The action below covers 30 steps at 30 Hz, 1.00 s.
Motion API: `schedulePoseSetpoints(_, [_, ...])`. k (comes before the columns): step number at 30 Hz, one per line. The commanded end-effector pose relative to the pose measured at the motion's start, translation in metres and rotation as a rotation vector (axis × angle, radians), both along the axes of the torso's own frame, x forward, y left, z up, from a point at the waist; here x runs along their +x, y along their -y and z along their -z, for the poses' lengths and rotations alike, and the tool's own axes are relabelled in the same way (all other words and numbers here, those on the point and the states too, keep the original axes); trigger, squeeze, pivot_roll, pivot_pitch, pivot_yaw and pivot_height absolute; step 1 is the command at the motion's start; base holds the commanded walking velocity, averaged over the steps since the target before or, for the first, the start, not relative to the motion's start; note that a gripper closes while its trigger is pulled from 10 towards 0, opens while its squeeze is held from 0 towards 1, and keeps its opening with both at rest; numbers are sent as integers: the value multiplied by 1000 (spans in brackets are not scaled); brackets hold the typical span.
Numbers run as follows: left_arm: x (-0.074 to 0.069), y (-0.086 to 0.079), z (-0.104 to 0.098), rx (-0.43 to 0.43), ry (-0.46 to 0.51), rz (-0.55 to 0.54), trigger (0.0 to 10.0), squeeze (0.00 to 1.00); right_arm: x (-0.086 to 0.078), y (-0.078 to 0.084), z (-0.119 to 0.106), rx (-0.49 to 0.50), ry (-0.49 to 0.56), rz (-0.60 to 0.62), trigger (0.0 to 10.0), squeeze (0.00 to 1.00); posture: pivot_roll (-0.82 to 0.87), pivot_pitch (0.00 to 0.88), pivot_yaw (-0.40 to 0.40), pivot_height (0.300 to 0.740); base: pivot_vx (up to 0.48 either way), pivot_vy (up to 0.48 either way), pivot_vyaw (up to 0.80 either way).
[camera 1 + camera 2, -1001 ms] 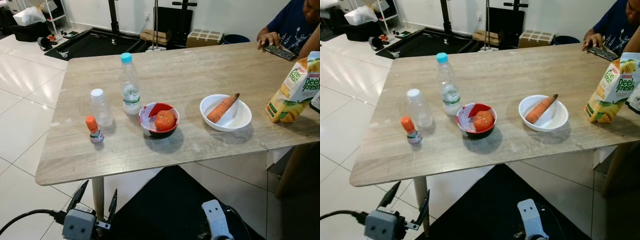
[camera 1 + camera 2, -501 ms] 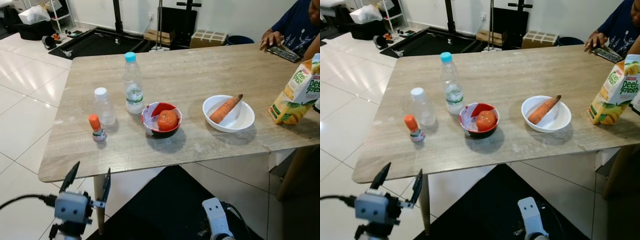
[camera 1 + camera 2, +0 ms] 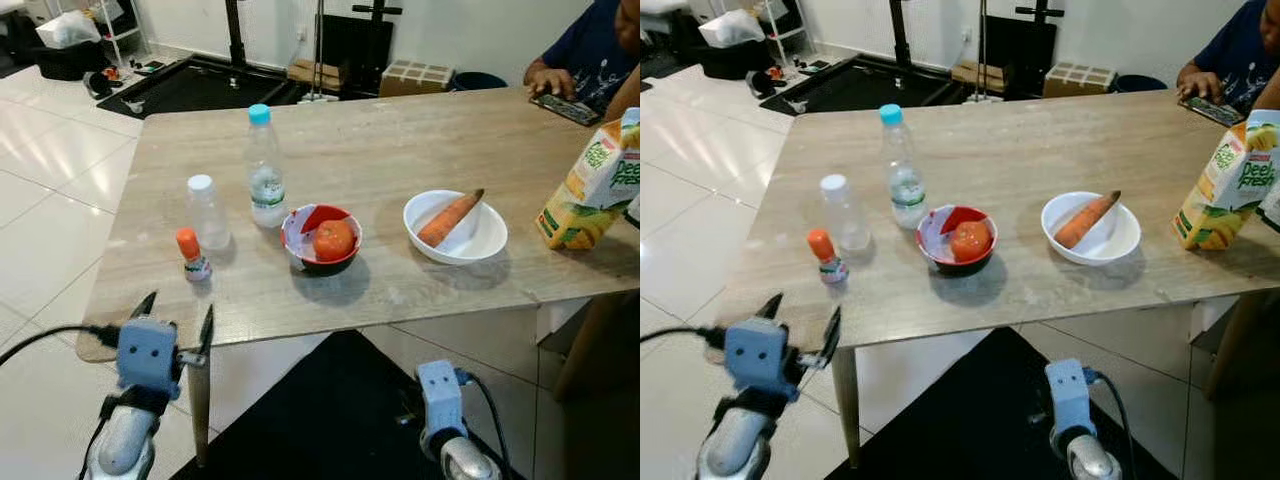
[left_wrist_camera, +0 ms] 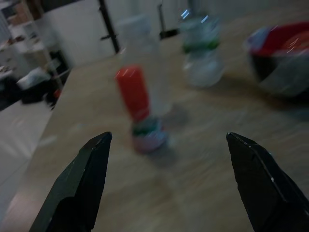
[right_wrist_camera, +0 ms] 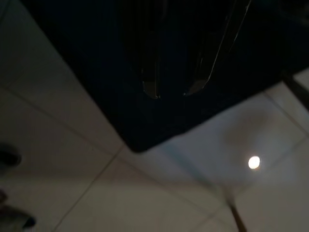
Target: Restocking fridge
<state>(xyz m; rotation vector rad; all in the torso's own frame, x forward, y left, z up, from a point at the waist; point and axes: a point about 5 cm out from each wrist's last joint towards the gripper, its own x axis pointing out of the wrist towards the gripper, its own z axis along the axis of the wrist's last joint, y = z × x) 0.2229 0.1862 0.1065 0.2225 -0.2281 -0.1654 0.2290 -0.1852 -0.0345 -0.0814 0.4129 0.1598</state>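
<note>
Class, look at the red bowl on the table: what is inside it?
The red bowl holds a round orange-red fruit, like a tomato, beside a pale wrapper lining. What lies beneath the fruit is covered.

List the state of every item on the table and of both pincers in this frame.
Left pincer: open, raised at the table's near edge.
Right pincer: fingers near together, hanging idle over the floor.
Tall water bottle: upright, capped.
Short clear bottle: upright, capped.
Small orange-capped bottle: upright, capped.
Red bowl: holds a tomato.
White bowl: holds a carrot.
Juice carton: upright.
</note>
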Motion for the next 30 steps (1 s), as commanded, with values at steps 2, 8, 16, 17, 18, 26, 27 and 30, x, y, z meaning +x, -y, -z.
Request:
schedulePoseSetpoints(2, [10,11,-3,-6,3,78,10000,0,3,8,-9,20,83,21,10000,0,-112,79,21,740,0,0,0])
schedulePoseSetpoints(8, [45,15,-16,2,23,126,10000,0,5,20,-20,29,166,66,10000,0,-111,84,20,740,0,0,0])
schedulePoseSetpoints(16, [71,16,-16,-10,-2,117,10000,0,0,18,-16,23,153,60,10000,0,-132,101,42,740,0,0,0])
schedulePoseSetpoints(17, [71,16,-16,-10,-2,117,10000,0,0,18,-16,23,153,60,10000,0,-132,101,42,740,0,0,0])
schedulePoseSetpoints(18, [77,17,-18,-17,-3,116,10000,0,-1,16,-15,25,154,55,10000,0,-135,103,43,740,0,0,0])
schedulePoseSetpoints(26, [110,10,-42,-88,45,105,10000,0,0,10,-17,29,166,17,10000,0,-144,125,36,740,0,0,0])
schedulePoseSetpoints(27, [114,9,-47,-114,55,114,10000,0,0,10,-17,27,165,11,10000,0,-146,130,33,740,0,0,0])
schedulePoseSetpoints(30, [124,7,-56,-149,68,127,10000,0,-1,14,-16,14,157,5,10000,0,-149,144,30,740,0,0,0])
